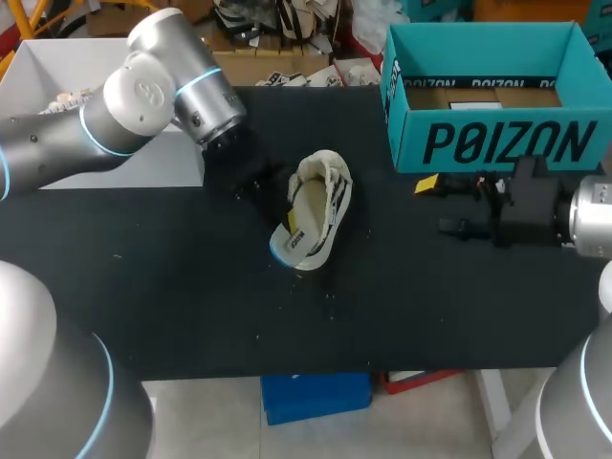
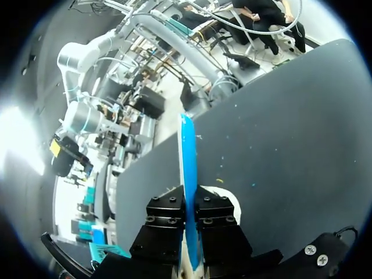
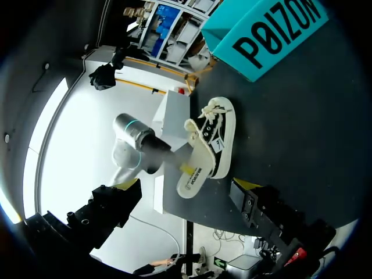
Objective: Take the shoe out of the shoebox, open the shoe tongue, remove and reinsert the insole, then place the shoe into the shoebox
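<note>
Head view: even overhead light, medium bright. Black desk (image 1: pixel 191 287) soaks it up, and the shoe (image 1: pixel 311 215) throws only a faint shadow. Soft highlights on the left arm (image 1: pixel 143 86) shell. Left wrist view: hard glare patch off 1 side; the insole's blue underside between the fingers (image 2: pixel 165 216) is well lit. Right wrist view: large white area beside the desk is blown out, box (image 3: pixel 261 35) evenly lit. Desk edge bows in both wrist views.

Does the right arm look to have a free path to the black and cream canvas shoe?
Probably yes. The right gripper stands open beside the teal cardboard shoebox, only bare black tabletop between it and the shoe; the left gripper grips the cream insole from the other side.
</note>
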Controlling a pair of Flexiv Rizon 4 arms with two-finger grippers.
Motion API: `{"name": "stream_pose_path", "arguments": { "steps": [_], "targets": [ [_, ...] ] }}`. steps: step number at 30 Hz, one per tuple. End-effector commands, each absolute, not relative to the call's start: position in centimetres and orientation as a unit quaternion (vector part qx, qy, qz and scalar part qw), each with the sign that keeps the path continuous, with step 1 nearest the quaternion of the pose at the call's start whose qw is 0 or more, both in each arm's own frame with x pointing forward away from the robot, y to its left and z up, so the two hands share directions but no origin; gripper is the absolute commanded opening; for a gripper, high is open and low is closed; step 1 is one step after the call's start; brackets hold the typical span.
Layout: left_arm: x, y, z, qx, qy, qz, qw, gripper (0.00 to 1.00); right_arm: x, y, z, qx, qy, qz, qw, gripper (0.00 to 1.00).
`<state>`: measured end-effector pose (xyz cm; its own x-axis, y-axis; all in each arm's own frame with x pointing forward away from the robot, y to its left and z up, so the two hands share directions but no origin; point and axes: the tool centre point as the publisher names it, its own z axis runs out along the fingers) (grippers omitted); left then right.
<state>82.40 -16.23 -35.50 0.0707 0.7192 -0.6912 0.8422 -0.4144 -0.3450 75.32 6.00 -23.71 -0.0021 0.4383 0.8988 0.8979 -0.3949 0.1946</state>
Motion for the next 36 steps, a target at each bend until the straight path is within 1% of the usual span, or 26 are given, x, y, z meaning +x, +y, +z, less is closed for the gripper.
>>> {"name": "stream_pose_path", "arguments": {
  "steps": [1, 17, 32, 33, 35, 36],
  "targets": [
    [82.5, -16.6, -35.7, 0.726, 0.540, -0.416, 0.087, 0.00, 75.3, 6.0, -23.7, -0.669, -0.500, -0.500, 0.229, 1.00],
    [84.6, -17.8, -36.2, 0.723, 0.546, -0.411, 0.101, 0.00, 75.3, 6.0, -23.7, -0.669, -0.500, -0.500, 0.229, 1.00],
    [85.9, -17.6, -37.3, 0.713, 0.578, -0.388, 0.080, 0.01, 75.3, 6.0, -23.7, -0.669, -0.500, -0.500, 0.229, 1.00],
    [85.9, -17.5, -37.3, 0.713, 0.579, -0.386, 0.081, 0.19, 75.3, 6.0, -23.7, -0.669, -0.500, -0.500, 0.229, 1.00],
    [85.9, -17.4, -37.2, 0.713, 0.580, -0.385, 0.083, 0.46, 75.3, 6.0, -23.7, -0.669, -0.500, -0.500, 0.229, 1.00],
    [85.9, -17.4, -37.1, 0.712, 0.581, -0.385, 0.083, 0.47, 75.3, 6.0, -23.7, -0.669, -0.500, -0.500, 0.229, 1.00]
  ]
}}
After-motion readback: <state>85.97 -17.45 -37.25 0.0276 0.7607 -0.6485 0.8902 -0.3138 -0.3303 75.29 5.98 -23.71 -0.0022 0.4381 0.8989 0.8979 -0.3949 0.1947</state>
